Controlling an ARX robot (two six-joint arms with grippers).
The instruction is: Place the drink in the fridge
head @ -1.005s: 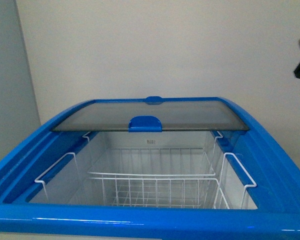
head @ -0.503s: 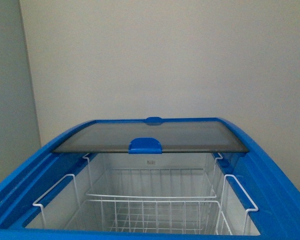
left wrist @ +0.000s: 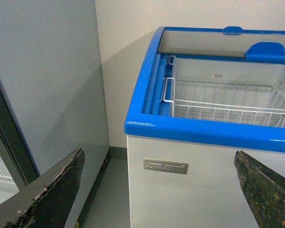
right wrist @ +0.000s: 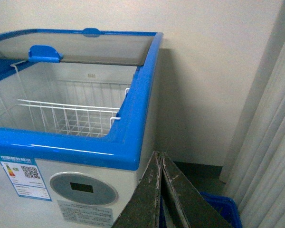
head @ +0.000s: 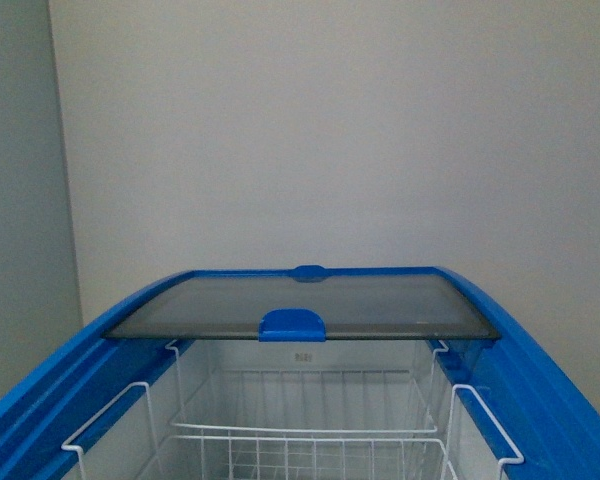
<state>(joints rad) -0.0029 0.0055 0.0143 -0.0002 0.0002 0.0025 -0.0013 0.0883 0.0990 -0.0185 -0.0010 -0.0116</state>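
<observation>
White chest fridge [head: 540, 380] with a glossy blue rounded rim, standing against a plain wall. Its flat glass lid [head: 310, 305], fitted with two moulded blue handles [head: 292, 324], is slid to the far edge, leaving the near part open. Inside hangs a white wire basket [head: 310, 445] of thin rod grid. Left gripper [left wrist: 156, 190]: two dark, rough-surfaced fingers [left wrist: 47, 194] spread wide, released. Right gripper [right wrist: 160, 190]: fingers pressed together, clenched on nothing visible. No drink is visible.
</observation>
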